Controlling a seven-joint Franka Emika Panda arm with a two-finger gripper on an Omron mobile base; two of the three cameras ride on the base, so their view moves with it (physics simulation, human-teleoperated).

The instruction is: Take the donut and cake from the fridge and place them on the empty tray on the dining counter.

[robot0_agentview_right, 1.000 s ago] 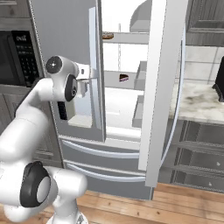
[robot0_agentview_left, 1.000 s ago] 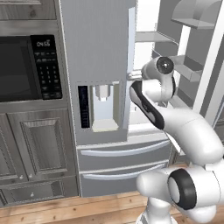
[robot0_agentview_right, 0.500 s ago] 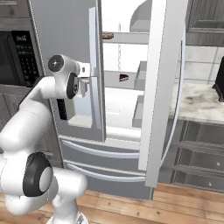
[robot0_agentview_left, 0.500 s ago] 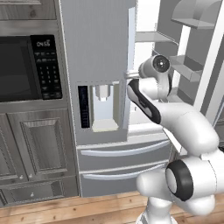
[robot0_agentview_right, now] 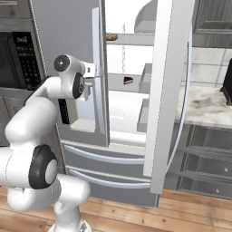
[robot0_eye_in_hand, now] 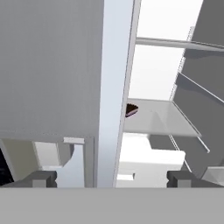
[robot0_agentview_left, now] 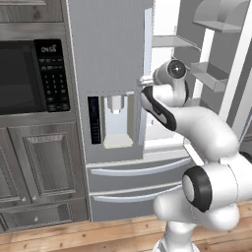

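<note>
The fridge [robot0_agentview_right: 68, 27] has its left door shut and its right door [robot0_agentview_right: 165, 90] swung open. On an upper shelf of its white interior lies the donut [robot0_agentview_right: 112, 36]. The cake [robot0_agentview_right: 128, 80] sits on the shelf below, and in the hand view the cake [robot0_eye_in_hand: 131, 109] peeks out past the left door's edge. My gripper [robot0_eye_in_hand: 113, 178] is open and holds nothing. It hovers in front of that door edge, short of the shelves. The tray and the dining counter are out of view.
A black built-in microwave [robot0_agentview_left: 29, 74] sits left of the fridge above grey cabinets. The open right door stands between the fridge interior and a marble wall counter [robot0_agentview_right: 204, 106], which carries a dark object [robot0_agentview_right: 226, 81]. The fridge drawers [robot0_agentview_left: 133, 172] are closed.
My hand has crept slightly up and toward the left door's edge. The jaws have stayed wide. The donut and the cake have not moved.
</note>
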